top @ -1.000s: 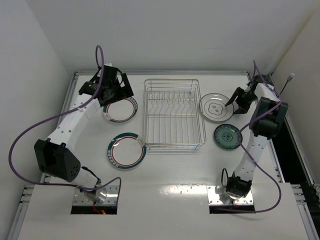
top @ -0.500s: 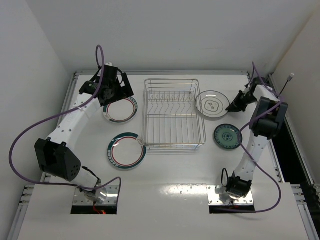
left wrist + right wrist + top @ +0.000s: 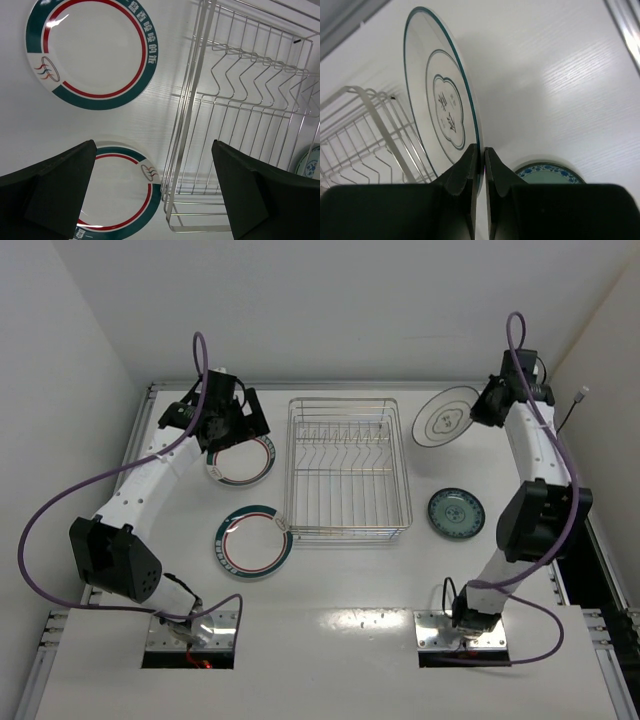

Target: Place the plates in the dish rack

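Nearest the arm bases, one green-rimmed plate [image 3: 252, 542] lies flat on the white surface [image 3: 350, 580] just left of the dish rack [image 3: 346, 531], while the small teal patterned plate [image 3: 456, 512] lies flat to the rack's right. The wire rack stands between them with no plate in it, so none of the four appears loaded yet. Farther back on the left, the left hand [image 3: 153, 145] hangs released, its jaws spread wide and grasping nothing, over the second green-rimmed plate [image 3: 243, 460], apparently lined up to take that one. At the far right corner, the right hand [image 3: 480, 150] is clenched on the rim of the grey-rimmed plate [image 3: 446, 417], holding it tilted up on edge beside the rack's far right corner. That edgewise hold looks chosen so the plate can slip down between the upright dividers [image 3: 345, 435]. It is not yet over the rack, and a thin pinch on the rim could let it swing
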Tool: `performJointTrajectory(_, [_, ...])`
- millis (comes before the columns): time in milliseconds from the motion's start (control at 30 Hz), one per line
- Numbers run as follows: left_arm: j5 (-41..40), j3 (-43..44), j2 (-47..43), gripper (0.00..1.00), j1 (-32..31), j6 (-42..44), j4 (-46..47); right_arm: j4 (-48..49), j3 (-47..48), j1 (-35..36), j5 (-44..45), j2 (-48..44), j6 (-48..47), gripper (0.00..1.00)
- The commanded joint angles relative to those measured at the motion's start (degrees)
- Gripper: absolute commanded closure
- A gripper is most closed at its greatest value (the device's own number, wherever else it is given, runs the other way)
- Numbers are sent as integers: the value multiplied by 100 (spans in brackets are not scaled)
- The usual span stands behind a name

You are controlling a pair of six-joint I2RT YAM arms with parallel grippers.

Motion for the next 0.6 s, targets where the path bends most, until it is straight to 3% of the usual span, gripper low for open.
performJointTrajectory(0, [188, 71, -184, 0, 39, -48, 12, 69, 445, 272, 792, -322, 157, 100])
performJointTrajectory(133, [293, 10, -184, 0, 39, -100, 65, 7, 788, 765, 1003, -384, -11, 100])
performJointTrajectory(567, [294, -149, -351, 0, 39, -153, 65, 112, 656, 2154, 1882, -604, -617, 100])
